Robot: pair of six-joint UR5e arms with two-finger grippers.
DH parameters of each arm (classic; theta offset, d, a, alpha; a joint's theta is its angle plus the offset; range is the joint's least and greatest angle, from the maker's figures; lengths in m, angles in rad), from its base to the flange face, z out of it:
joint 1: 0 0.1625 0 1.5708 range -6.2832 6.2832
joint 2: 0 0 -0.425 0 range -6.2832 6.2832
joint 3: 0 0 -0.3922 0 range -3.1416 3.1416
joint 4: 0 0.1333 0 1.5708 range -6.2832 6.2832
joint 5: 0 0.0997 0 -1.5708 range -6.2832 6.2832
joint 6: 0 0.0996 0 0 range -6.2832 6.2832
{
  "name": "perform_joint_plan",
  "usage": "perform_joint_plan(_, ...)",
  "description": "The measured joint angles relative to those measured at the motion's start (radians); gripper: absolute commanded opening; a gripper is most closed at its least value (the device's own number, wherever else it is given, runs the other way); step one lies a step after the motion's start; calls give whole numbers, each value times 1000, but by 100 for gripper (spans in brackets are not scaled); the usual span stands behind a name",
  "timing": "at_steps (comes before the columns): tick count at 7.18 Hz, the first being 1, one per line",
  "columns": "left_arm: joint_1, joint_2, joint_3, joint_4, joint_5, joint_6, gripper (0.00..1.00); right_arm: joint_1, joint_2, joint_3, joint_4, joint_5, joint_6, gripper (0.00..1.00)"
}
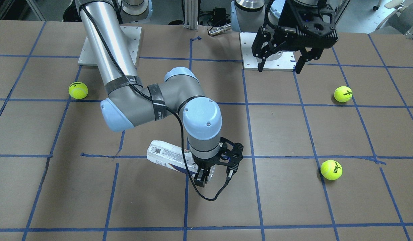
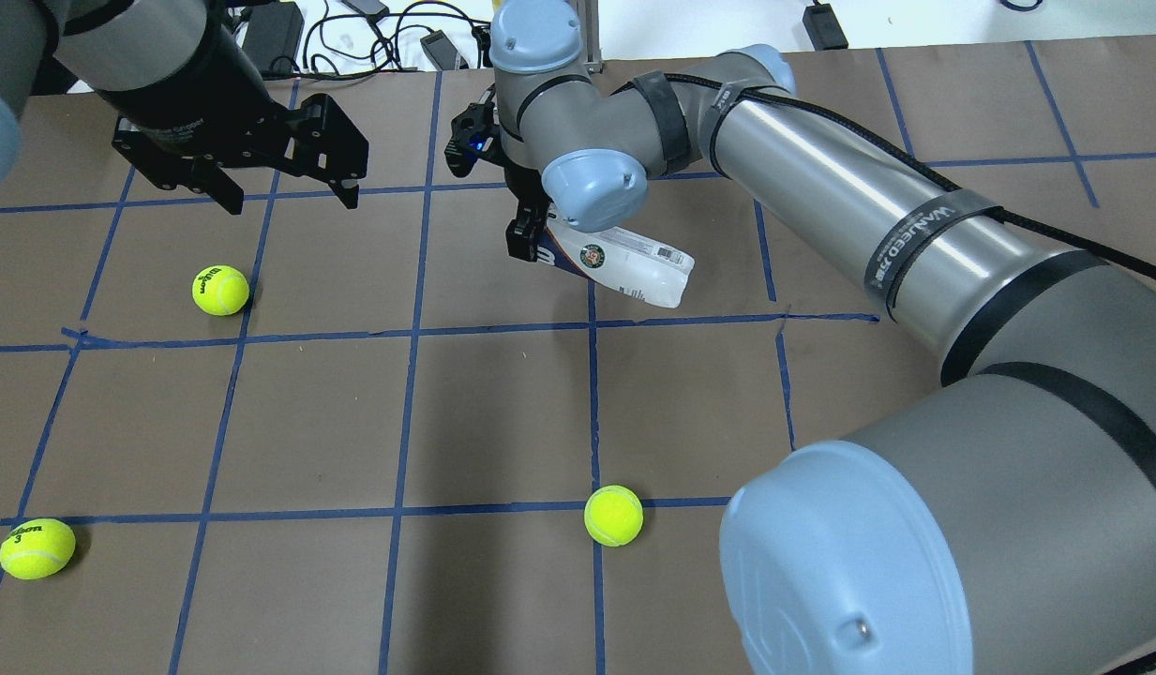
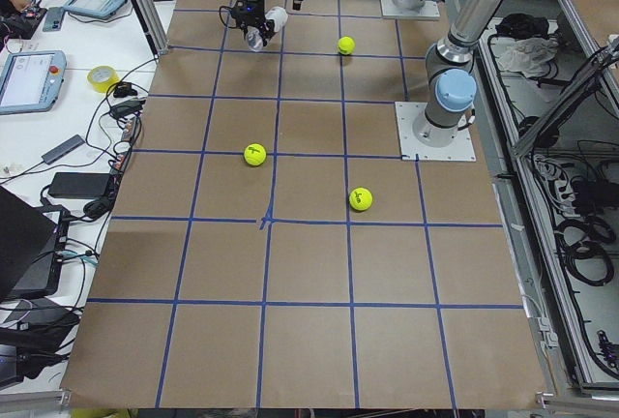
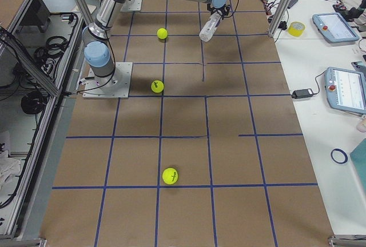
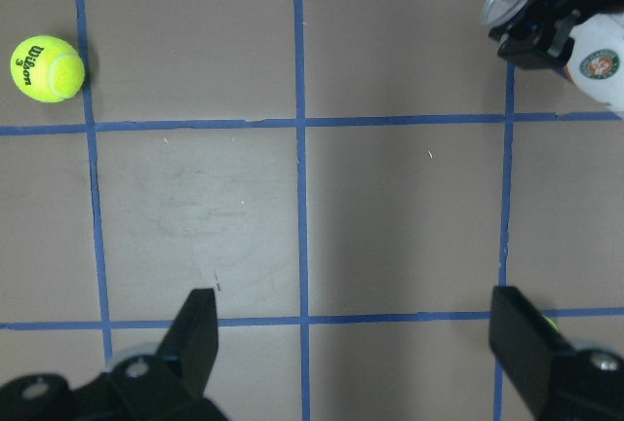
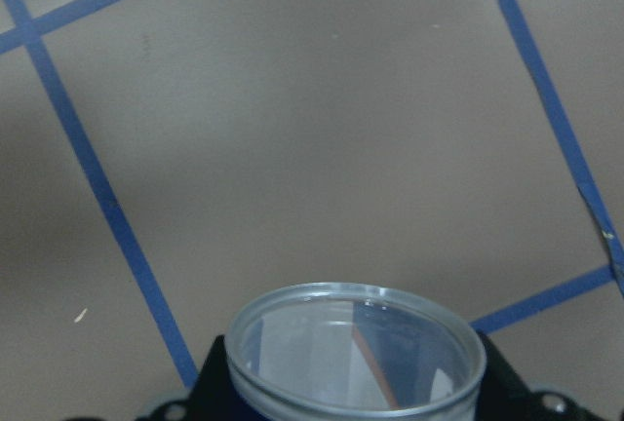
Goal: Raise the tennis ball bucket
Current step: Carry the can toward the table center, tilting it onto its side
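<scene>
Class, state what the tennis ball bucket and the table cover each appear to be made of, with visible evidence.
The tennis ball bucket looks like clear, glossy plastic: its open rim and wall are see-through, and it carries a printed white label. The table cover seems to be matte brown paper or card, gridded with blue tape lines.

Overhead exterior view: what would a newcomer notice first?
The right gripper, on the far side of the table, is clamped on the open end of the tennis ball bucket and holds it tilted. The left gripper hovers open and empty, and three yellow tennis balls lie scattered around.
</scene>
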Motion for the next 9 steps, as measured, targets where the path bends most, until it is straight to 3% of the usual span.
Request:
perform_joint_plan(5, 1, 0, 0, 0, 0, 0, 100, 85, 3, 26, -15, 0, -300, 45)
perform_joint_plan(8, 1, 0, 0, 1, 0, 0, 100, 95, 28, 27, -14, 7, -344, 58)
perform_joint_plan(9, 1, 0, 0, 1, 0, 0, 100, 95, 42, 27, -14, 19, -291, 73)
